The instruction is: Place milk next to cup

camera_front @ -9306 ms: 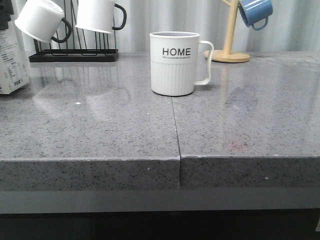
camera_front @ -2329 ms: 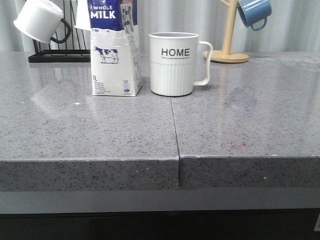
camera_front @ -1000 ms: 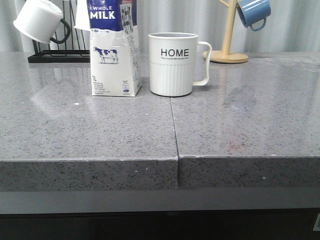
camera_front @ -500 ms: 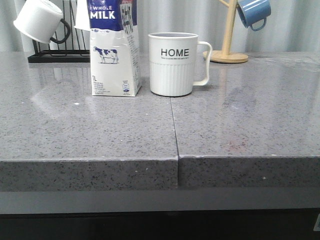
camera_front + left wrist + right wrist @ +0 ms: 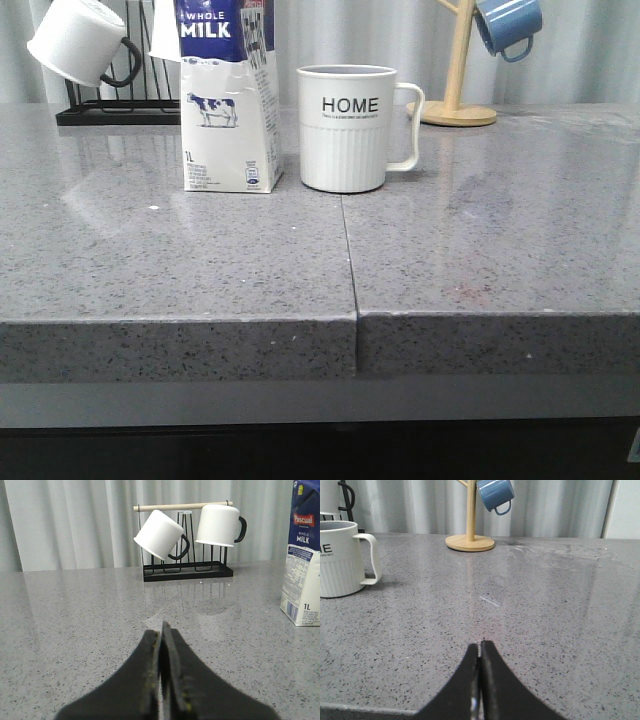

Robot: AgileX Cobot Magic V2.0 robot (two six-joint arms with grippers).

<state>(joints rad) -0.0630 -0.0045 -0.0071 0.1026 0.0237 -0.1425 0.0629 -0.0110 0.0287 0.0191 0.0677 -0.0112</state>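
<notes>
Milk [image 5: 226,95] stands upright toward the bench's far left, just left of the cup [image 5: 347,128] with a thin gap between them. You can read "WHOLE MILK", "1L" and, on its side, "Pascual". Your cup says "HOME", handle turned toward the bench's right edge. Your left gripper [image 5: 161,667] and right gripper [image 5: 479,680] are both closed on nothing.

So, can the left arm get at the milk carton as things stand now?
Probably yes. In the left wrist view only bare counter lies between the shut left end effector and the milk carton, off to one side; the mug rack stands farther back.
</notes>
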